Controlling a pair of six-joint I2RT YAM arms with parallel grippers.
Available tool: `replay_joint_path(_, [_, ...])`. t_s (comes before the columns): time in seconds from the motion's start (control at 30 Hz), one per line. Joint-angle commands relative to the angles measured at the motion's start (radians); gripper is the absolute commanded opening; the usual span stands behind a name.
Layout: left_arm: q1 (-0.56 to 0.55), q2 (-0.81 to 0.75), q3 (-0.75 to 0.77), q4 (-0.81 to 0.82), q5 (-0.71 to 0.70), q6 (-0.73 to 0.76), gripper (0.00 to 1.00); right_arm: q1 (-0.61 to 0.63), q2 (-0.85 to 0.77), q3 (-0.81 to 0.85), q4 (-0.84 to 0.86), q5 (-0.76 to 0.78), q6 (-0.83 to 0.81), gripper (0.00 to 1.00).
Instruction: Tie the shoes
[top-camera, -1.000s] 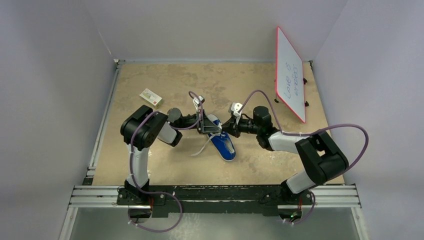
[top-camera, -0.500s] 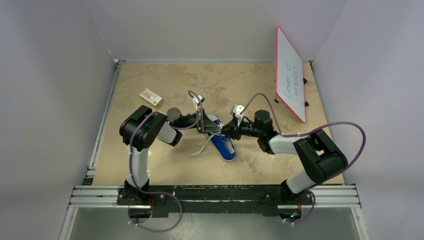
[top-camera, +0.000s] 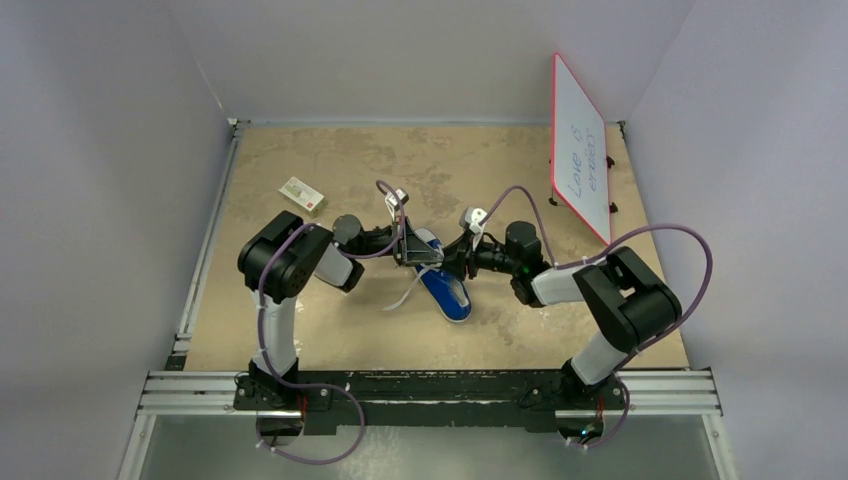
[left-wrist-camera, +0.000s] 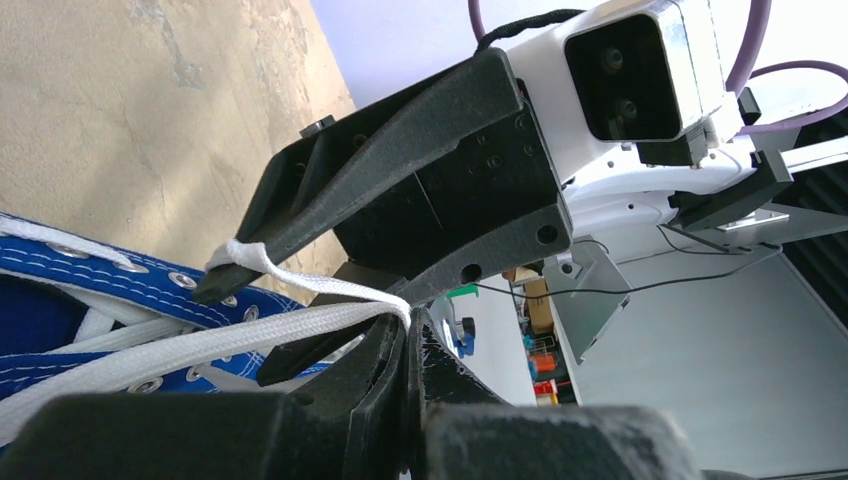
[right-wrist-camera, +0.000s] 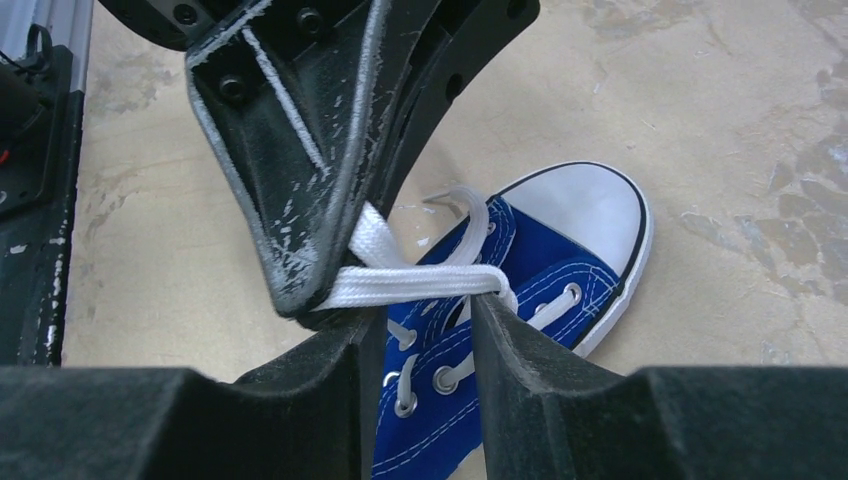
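The blue sneaker (top-camera: 446, 287) lies mid-table, with its white toe cap (right-wrist-camera: 590, 205) seen in the right wrist view. My left gripper (top-camera: 416, 256) is shut on a white lace (left-wrist-camera: 200, 345) just above the shoe's eyelets; its tips (left-wrist-camera: 410, 325) pinch the lace's bend. My right gripper (top-camera: 450, 264) faces it from the right, jaws open. The taut lace (right-wrist-camera: 410, 283) runs from the left gripper (right-wrist-camera: 320, 295) across the right gripper's tips (right-wrist-camera: 425, 310) and hooks over one right finger (left-wrist-camera: 235, 265). A loose lace end (top-camera: 402, 297) trails left of the shoe.
A small white-and-red box (top-camera: 302, 194) lies at the far left of the table. A red-edged whiteboard (top-camera: 580, 145) leans at the far right. An aluminium rail (top-camera: 430, 392) runs along the near edge. Walls enclose three sides.
The right arm has barely moved, its gripper still next to the left gripper over the shoe. The left gripper has stayed put, holding the lace.
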Motion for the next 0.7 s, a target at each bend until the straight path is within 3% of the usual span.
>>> replay_joint_path(0.0, [-0.011, -0.044, 0.024, 0.219, -0.01, -0.009, 0.01, 0.02, 0.018, 0.052, 0.118, 0.01, 0.033, 0.4])
replay_joint_path(0.6, [-0.012, -0.051, 0.008, 0.22, -0.023, -0.006, 0.01, 0.046, 0.112, 0.087, 0.305, 0.119, 0.202, 0.43])
replay_joint_path(0.67, [-0.012, -0.051, 0.004, 0.219, -0.023, -0.003, 0.01, 0.046, 0.117, 0.1, 0.297, 0.12, 0.202, 0.38])
